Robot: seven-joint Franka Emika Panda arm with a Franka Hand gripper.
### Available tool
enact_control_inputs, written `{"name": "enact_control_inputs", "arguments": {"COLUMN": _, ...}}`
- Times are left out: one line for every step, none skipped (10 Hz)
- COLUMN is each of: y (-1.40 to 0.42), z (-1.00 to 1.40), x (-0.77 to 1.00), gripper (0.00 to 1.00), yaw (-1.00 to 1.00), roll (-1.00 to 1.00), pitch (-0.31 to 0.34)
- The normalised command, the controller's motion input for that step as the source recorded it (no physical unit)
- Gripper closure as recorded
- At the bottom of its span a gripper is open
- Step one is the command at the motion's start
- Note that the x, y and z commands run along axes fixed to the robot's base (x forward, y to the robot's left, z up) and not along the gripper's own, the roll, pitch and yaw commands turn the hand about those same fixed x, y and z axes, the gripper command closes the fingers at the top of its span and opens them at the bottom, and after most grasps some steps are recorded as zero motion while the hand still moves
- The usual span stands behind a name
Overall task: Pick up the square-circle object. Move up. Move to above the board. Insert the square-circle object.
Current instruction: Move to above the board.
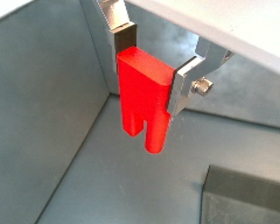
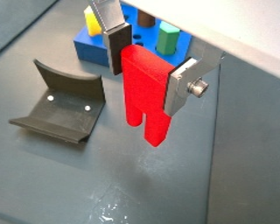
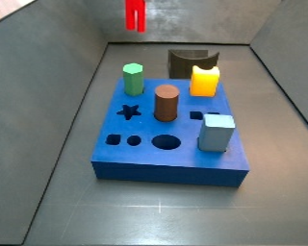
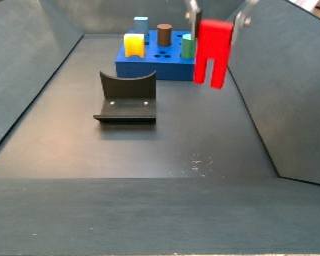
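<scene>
My gripper (image 2: 149,63) is shut on the square-circle object (image 2: 146,92), a flat bright red block hanging with its two legs down. The silver fingers clamp its upper end in both wrist views; the gripper (image 1: 154,72) holds the red block (image 1: 145,98) well above the grey floor. In a side view the red block (image 4: 214,52) hangs in the air to the right of the blue board (image 4: 156,71), under the gripper (image 4: 216,20). In a side view the block (image 3: 136,14) is high, beyond the board (image 3: 169,171), whose star, square and round holes are open.
On the board stand a green hexagonal prism (image 3: 134,79), a brown cylinder (image 3: 166,102), a yellow piece (image 3: 204,81) and a pale blue cube (image 3: 218,132). The dark fixture (image 4: 127,97) stands on the floor near the board, and also shows in a wrist view (image 2: 63,103). Grey walls enclose the floor.
</scene>
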Motion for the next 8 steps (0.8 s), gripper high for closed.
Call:
{"name": "enact_control_inputs", "arguments": {"y": 0.11, "z": 1.00, "x": 0.02, "gripper": 1.00, "yaw": 0.05, "roll": -0.09, "pitch": 0.073}}
{"name": "enact_control_inputs", "arguments": {"y": 0.10, "z": 1.00, "x": 0.02, "gripper": 1.00, "yaw": 0.03, "roll": -0.09, "pitch": 0.071}}
{"name": "enact_control_inputs", "arguments": {"y": 0.10, "z": 1.00, "x": 0.02, "gripper": 1.00, "yaw": 0.01, "roll": -0.09, "pitch": 0.072}}
{"name": "enact_control_inputs", "arguments": {"y": 0.09, "z": 1.00, "x": 0.02, "gripper": 1.00, "yaw": 0.00, "roll": -0.10, "pitch": 0.069}}
{"name": "enact_control_inputs", "arguments": {"y": 0.09, "z": 1.00, "x": 0.02, "gripper": 1.00, "yaw": -0.01, "roll": -0.10, "pitch": 0.072}}
{"name": "enact_control_inputs", "arguments": {"y": 0.08, "z": 1.00, "x": 0.03, "gripper": 1.00, "yaw": -0.02, "roll": -0.10, "pitch": 0.075}}
{"name": "enact_control_inputs", "arguments": {"y": 0.07, "z": 0.92, "x": 0.02, "gripper": 1.00, "yaw": -0.02, "roll": -0.10, "pitch": 0.076}}
{"name": "enact_control_inputs", "arguments": {"y": 0.05, "z": 0.69, "x": 0.02, "gripper": 1.00, "yaw": -0.02, "roll": -0.10, "pitch": 0.076}}
